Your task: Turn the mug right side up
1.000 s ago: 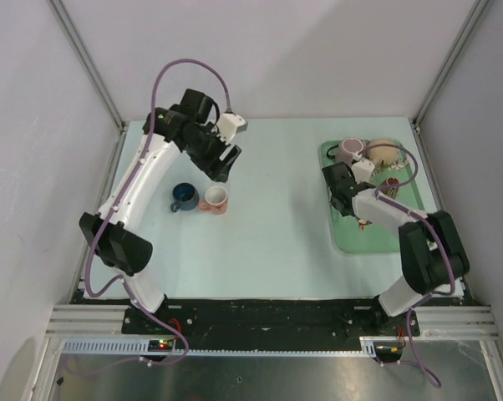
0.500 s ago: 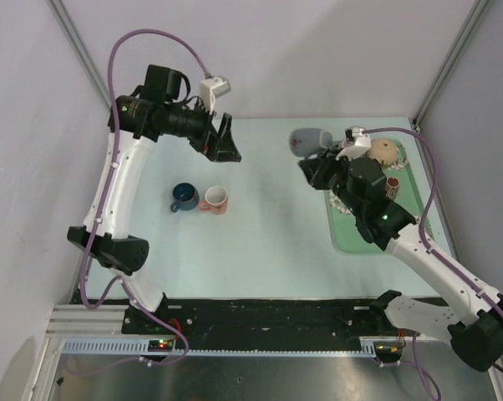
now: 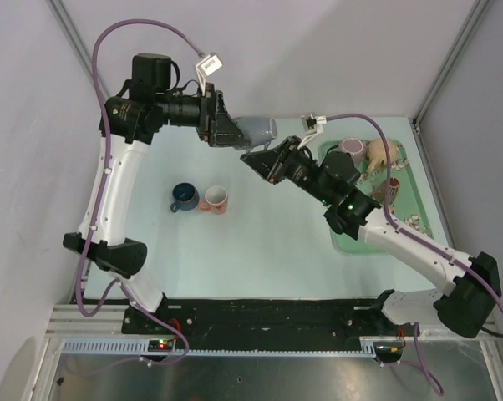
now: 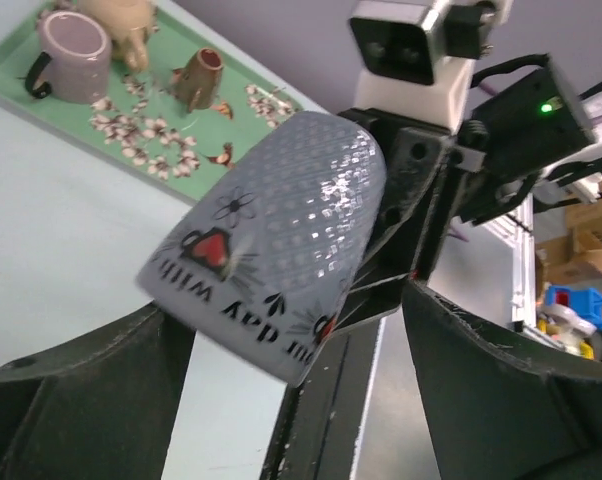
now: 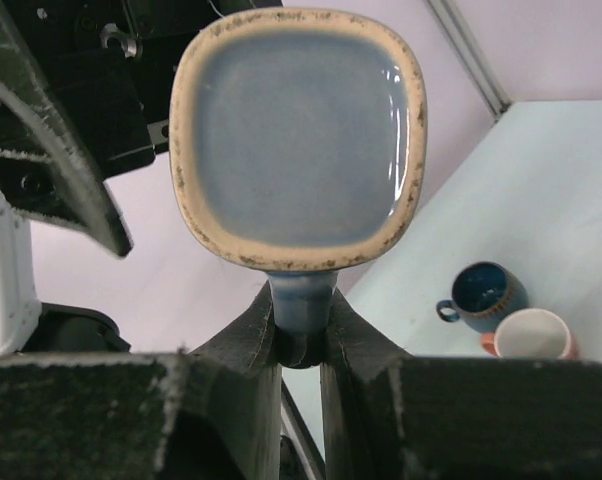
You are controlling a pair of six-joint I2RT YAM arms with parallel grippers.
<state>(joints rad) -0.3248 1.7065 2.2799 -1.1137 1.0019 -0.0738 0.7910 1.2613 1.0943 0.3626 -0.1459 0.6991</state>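
A grey-blue mug [image 3: 256,129] with a textured wall, black lettering and a tan bottom edge hangs in the air above the back middle of the table, lying on its side. My right gripper [image 3: 266,160] is shut on its handle [image 5: 301,300]; the right wrist view looks at its square bottom [image 5: 296,140]. My left gripper [image 3: 226,134] is open, and the mug's body [image 4: 271,250] lies between its two fingers [image 4: 511,390]. I cannot tell whether the left fingers touch the mug.
A dark blue mug [image 3: 184,196] and an orange-and-white mug [image 3: 214,200] stand upright on the table at the left. A green floral tray [image 3: 348,238] at the right holds a purple mug [image 3: 350,149], a tan pot [image 3: 382,150] and a small brown cup [image 3: 392,184].
My right arm lifted the grey-blue mug off the tray and carried it left. My left arm rose and swung right until its open fingers came around the mug.
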